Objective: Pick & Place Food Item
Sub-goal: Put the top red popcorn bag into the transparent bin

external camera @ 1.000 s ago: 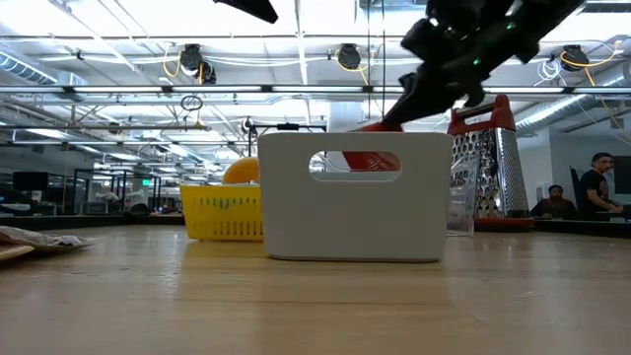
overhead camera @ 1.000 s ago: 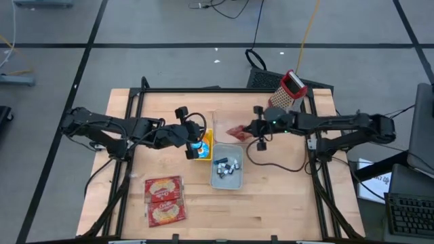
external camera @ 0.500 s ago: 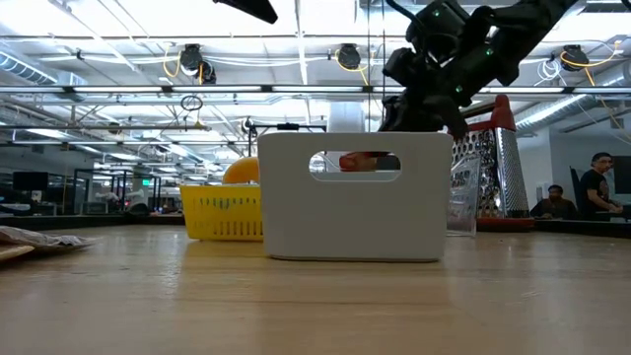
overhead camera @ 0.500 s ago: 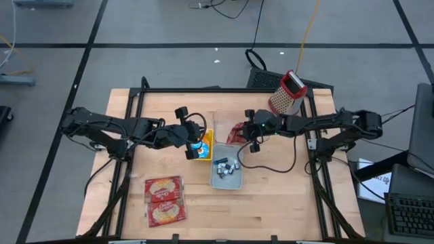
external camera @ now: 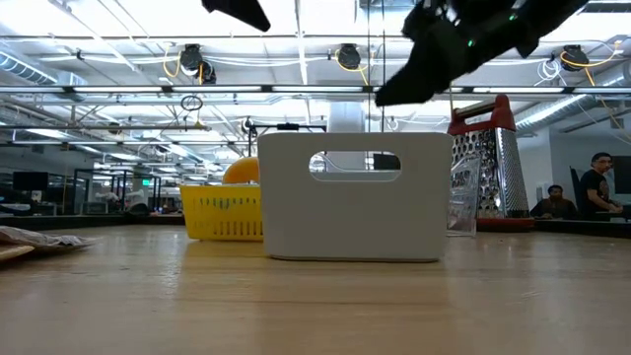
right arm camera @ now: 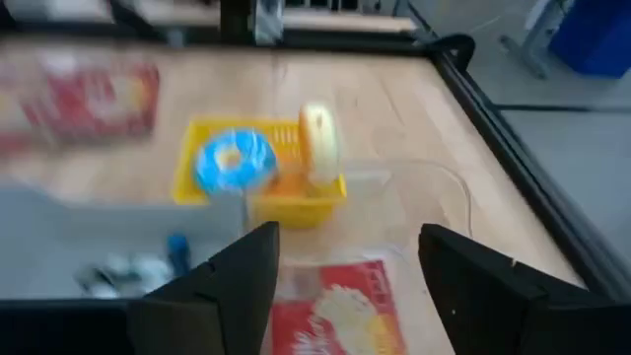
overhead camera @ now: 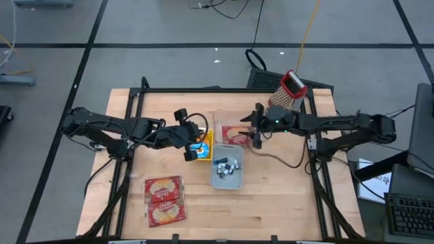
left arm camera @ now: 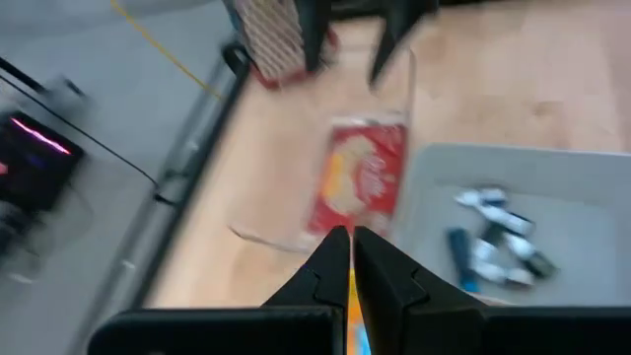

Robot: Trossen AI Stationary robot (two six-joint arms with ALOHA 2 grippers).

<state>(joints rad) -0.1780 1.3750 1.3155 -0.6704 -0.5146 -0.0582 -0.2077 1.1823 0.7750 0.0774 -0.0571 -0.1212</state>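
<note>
A red food packet (overhead camera: 234, 134) lies flat in a clear tray (overhead camera: 218, 122) at the table's middle; it also shows in the left wrist view (left arm camera: 360, 182) and the right wrist view (right arm camera: 330, 311). My right gripper (overhead camera: 254, 127) hangs open just right of the packet and above it, its fingers wide apart (right arm camera: 345, 266), touching nothing. My left gripper (overhead camera: 193, 141) is shut over the yellow basket (overhead camera: 202, 146), with its fingertips together (left arm camera: 347, 247) and nothing seen between them.
A grey bin (overhead camera: 227, 171) with several small items stands just near of the tray. The yellow basket holds a blue ring (right arm camera: 235, 161) and a pale item. Two red packets (overhead camera: 165, 200) lie at the near left. A metal grater (overhead camera: 288, 91) stands at the far right.
My right gripper, which was shut on the red packet above the clear tray, has opened, let go, rolled a little and risen. The packet has dropped flat into the tray and no longer shows through the bin's handle slot in the low view.
</note>
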